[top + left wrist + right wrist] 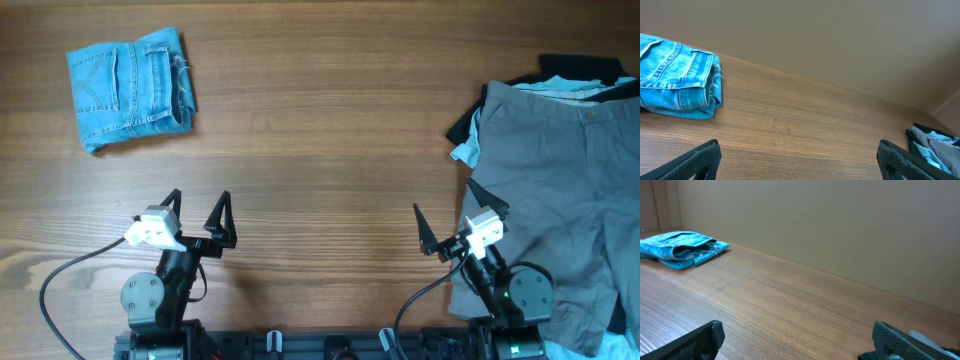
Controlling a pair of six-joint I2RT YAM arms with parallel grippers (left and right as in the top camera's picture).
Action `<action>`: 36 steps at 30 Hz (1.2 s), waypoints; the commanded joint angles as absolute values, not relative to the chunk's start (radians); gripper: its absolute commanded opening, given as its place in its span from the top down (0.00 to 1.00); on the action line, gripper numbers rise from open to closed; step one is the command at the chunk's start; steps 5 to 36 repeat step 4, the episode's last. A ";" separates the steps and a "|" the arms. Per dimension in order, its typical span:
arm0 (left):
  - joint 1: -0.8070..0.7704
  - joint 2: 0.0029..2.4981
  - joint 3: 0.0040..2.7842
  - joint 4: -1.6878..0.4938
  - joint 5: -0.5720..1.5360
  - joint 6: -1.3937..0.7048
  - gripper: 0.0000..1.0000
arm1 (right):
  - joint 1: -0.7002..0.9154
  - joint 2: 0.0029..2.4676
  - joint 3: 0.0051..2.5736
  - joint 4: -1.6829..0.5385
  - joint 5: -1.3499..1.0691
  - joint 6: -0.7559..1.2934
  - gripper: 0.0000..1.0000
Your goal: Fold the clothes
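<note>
The light blue denim jeans (130,87) lie folded into a compact bundle at the table's far left, back pocket and waistband facing up. They also show in the left wrist view (677,77) and, far off, in the right wrist view (682,247). My left gripper (197,212) is open and empty near the front edge, well away from the jeans. My right gripper (455,215) is open and empty at the front right, beside the grey shorts.
Grey button-waist shorts (560,190) lie spread at the right side, over small dark and light blue garments (560,75) at the far right. These garments also peek into the left wrist view (935,145). A plain wall stands behind the table.
</note>
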State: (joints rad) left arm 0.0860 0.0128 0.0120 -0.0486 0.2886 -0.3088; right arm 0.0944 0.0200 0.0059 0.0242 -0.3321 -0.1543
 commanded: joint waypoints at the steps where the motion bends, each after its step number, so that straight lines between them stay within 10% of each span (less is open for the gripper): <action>1: 0.081 0.005 0.006 -0.049 0.287 -0.296 0.00 | 0.090 0.010 0.006 0.029 -0.328 -0.161 0.00; 36: 0.081 0.006 0.006 -0.049 0.287 -0.296 0.00 | 0.090 0.010 0.006 0.029 -0.328 -0.161 0.00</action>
